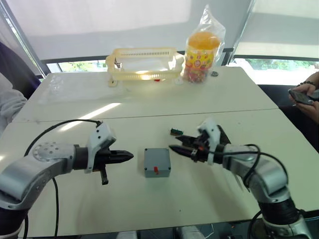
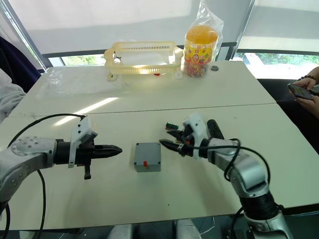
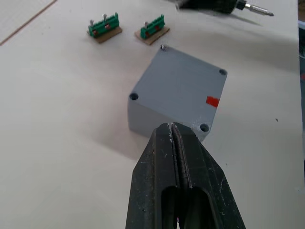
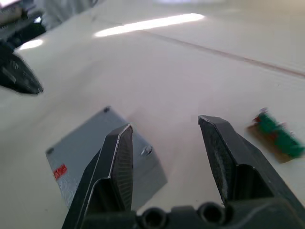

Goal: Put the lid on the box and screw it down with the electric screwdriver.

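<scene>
Small square grey-blue plastic box [image 1: 157,163] sits on the pale table [image 1: 209,199], midway between the two arms. Thin flat grey-blue plastic lid [image 3: 183,83] already lies on top, edges flush as far as I can see; corner screw holes show, and one small screw stands proud at a far corner, so seating looks done and fastening not.

Key relation: the dark thick pen-shaped electric screwdriver [image 3: 209,5] lies on the table beyond the box on the right arm's side, metal bit bared. Its long axis seems to run crosswise to the line joining the two grippers. Judged: the right arm is clearly the nearer one, and the tool is behind its jaws rather than ahead of them, so a pull-back and re-aim would be needed before a grasp.

Right gripper [image 1: 182,147]: jaws partly open, nothing between them, pointing at the box's right edge, close but not touching.

Left gripper [image 1: 122,157]: jaws pressed together, holding nothing, tip aimed at the box's left side with a gap between.

Two small green terminal blocks on brown bases [image 3: 105,27] stand just beyond the box, near the right gripper; could be knocked during the reach
</scene>
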`<action>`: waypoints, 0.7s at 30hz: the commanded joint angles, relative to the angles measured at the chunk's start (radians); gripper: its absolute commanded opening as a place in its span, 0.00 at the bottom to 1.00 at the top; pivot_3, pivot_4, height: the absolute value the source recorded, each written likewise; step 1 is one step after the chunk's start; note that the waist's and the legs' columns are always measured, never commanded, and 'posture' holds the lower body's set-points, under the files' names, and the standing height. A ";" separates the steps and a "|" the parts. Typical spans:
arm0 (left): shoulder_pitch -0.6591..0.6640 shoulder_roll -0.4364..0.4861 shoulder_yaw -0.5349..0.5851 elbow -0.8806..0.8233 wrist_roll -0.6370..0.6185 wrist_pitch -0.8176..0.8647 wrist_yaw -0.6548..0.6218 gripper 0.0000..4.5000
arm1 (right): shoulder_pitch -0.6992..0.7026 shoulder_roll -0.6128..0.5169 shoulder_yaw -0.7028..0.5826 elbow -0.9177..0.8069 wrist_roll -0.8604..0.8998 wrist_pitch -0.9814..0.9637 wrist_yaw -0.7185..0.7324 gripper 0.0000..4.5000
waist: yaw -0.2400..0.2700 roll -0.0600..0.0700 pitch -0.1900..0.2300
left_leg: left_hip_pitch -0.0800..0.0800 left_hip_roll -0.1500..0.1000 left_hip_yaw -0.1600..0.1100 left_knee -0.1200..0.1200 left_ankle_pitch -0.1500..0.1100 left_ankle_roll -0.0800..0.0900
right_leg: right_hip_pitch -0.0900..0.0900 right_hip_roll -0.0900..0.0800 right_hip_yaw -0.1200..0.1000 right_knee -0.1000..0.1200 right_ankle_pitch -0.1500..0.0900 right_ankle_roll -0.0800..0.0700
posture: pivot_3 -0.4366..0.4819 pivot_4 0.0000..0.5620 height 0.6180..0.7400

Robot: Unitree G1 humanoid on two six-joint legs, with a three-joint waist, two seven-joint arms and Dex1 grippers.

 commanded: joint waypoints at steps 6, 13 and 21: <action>-0.144 0.022 -0.079 -0.046 -0.051 -0.016 -0.139 0.12 | -0.151 -0.518 -0.067 0.082 0.047 0.278 0.104 1.00 | 0.001 0.002 0.001 | 0.000 0.000 0.000 0.000 0.000 0.000 | 0.000 0.000 0.000 -0.001 0.000 0.000 | 0.48 0.27 1.00; -0.169 -0.005 -0.148 -0.088 -0.018 -0.057 -0.154 0.61 | -0.314 -0.767 0.240 0.188 0.091 0.490 0.305 1.00 | -0.026 0.004 0.001 | 0.001 0.001 0.002 -0.001 -0.001 0.003 | -0.001 0.001 0.002 0.000 -0.001 -0.001 | 0.48 0.27 1.00; -0.131 -0.035 -0.193 -0.137 0.012 -0.063 -0.104 0.61 | -0.350 -0.683 0.340 0.346 0.089 0.650 0.258 1.00 | -0.024 0.004 0.002 | 0.000 0.000 0.004 0.000 -0.002 0.003 | -0.002 0.000 0.003 -0.001 0.000 0.000 | 0.48 0.27 1.00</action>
